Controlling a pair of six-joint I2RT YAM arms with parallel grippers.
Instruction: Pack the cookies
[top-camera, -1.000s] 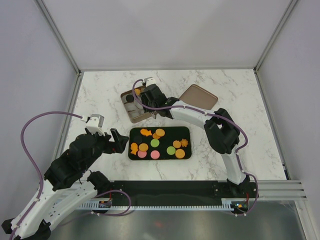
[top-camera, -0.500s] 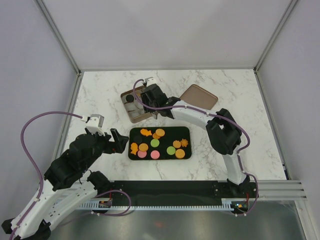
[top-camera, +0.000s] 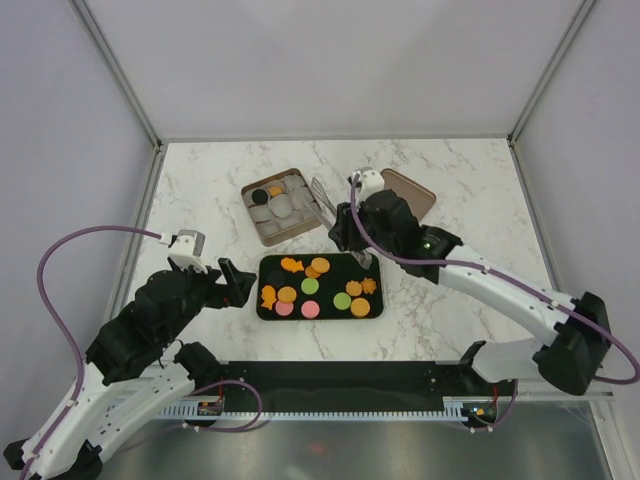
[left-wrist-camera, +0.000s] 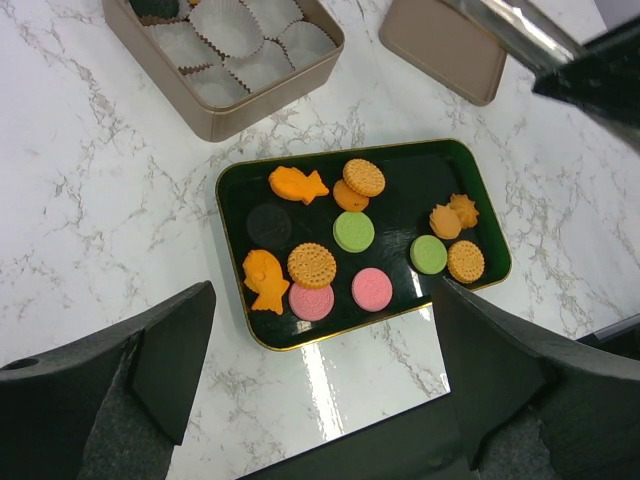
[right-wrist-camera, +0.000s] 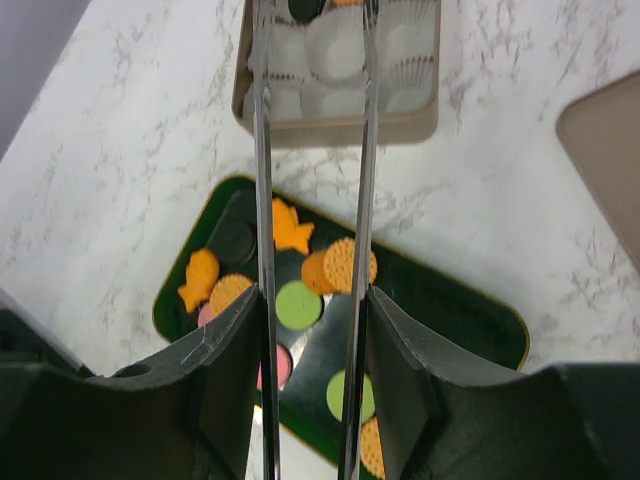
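Note:
Several cookies (top-camera: 310, 286) lie on a black tray (top-camera: 340, 268): orange, green and pink discs, a black disc and orange fish and flower shapes. They also show in the left wrist view (left-wrist-camera: 353, 231) and the right wrist view (right-wrist-camera: 298, 305). A black cookie (top-camera: 262, 193) and an orange one sit in the tan box (top-camera: 262, 238) of pale paper cups. My right gripper (top-camera: 345, 225) is shut on metal tongs (top-camera: 322, 195), whose blades (right-wrist-camera: 262, 200) stand apart and empty above the gap between box and tray. My left gripper (left-wrist-camera: 320, 400) is open and empty, hovering at the tray's left front.
The box's tan lid (top-camera: 410, 190) lies flat to the right of the box, behind the right arm. The marble table is walled on three sides. The tray's rim (left-wrist-camera: 222, 200) lies close ahead of my left fingers.
My right arm has pulled the tongs out of the box and swung right, toward the tray's far edge. The left arm has barely moved.

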